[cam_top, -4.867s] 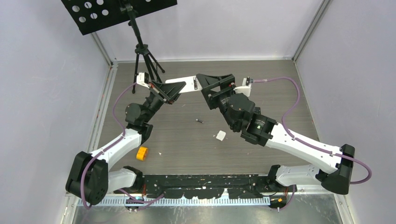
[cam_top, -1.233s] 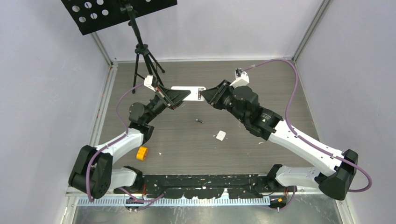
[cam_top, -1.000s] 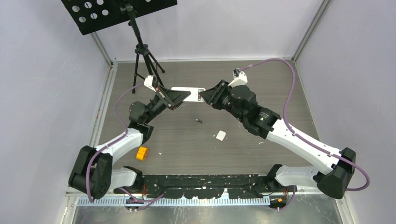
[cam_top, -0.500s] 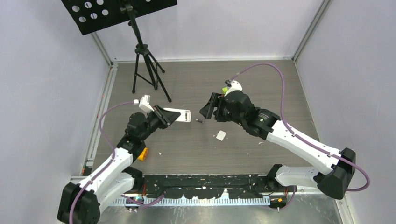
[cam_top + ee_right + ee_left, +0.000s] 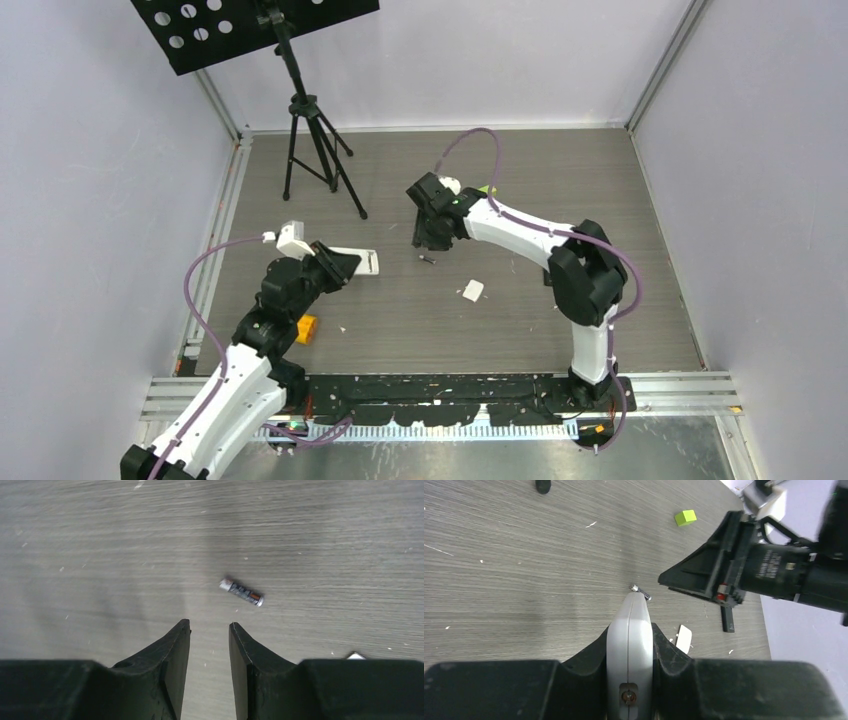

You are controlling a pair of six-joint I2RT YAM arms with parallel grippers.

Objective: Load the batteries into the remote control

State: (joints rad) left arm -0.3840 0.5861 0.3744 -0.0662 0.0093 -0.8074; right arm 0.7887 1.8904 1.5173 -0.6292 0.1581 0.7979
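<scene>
My left gripper (image 5: 340,264) is shut on a white remote (image 5: 358,261), which it holds edge-on above the floor; in the left wrist view the remote (image 5: 629,640) sits clamped between the black fingers (image 5: 669,652). One small dark battery with pale ends (image 5: 428,260) lies on the wood floor, just past the remote's tip (image 5: 640,591). My right gripper (image 5: 426,238) hovers just behind that battery, jaws slightly apart and empty; its wrist view shows the battery (image 5: 241,592) just ahead and right of the gripper (image 5: 210,627). Other batteries are out of view.
A small white cover piece (image 5: 472,290) lies right of the battery. An orange block (image 5: 305,328) lies by the left arm. A lime-green block (image 5: 685,517) lies behind the right gripper. A black tripod stand (image 5: 315,140) stands at the back left.
My left gripper has drawn the remote back toward the left and nearer. My right gripper, which had let go of the remote earlier, has moved down toward the battery.
</scene>
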